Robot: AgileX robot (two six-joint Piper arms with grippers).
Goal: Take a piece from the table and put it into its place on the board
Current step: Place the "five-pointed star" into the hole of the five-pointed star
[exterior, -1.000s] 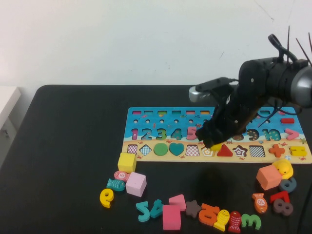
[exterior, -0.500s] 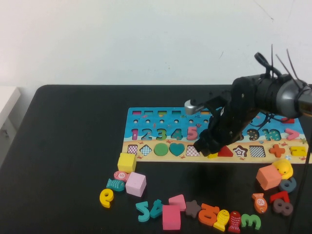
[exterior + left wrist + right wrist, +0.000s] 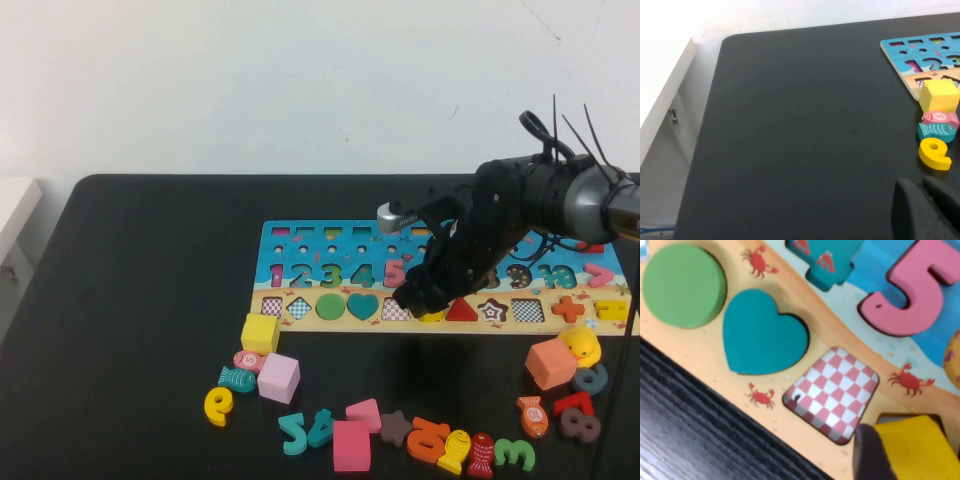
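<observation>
Pentagon piece (image 3: 433, 317), small, flat and yellow, sits low in the board's sandy strip under the right gripper (image 3: 425, 300), just right of the red-checked slot (image 3: 832, 392); in the right wrist view its yellow face (image 3: 912, 447) lies over a dark-edged slot, with one dark gripper finger (image 3: 871, 452) against its side. Whether it lies fully flush in the slot cannot be told.

Going from the left: the left gripper (image 3: 927, 210) shows only as a dark tip low in its own wrist view, above bare black tabletop (image 3: 130, 300), and whether it is wide or narrow cannot be told. Near it lie a yellow number (image 3: 935, 152), a teal fish (image 3: 936, 131), a pink fish (image 3: 940, 117) and a yellow cube (image 3: 939, 96), the cube touching the board's left corner.

The board (image 3: 300, 240) lies across the middle of the tabletop, blue along the top with coloured numbers, sandy below. In its lower strip a green circle (image 3: 329, 306) and a teal heart (image 3: 362, 306) are seated side by side, then comes the checked slot, then the pentagon. Above the checked slot stands a pink 5 (image 3: 912, 287).

The right gripper reaches down from the right arm onto the strip, its jaws set fairly wide and closed about the pentagon. Right of it a red triangle (image 3: 461, 310) sits in its slot.

In front of the board loose coloured numbers, fish and blocks are scattered.
</observation>
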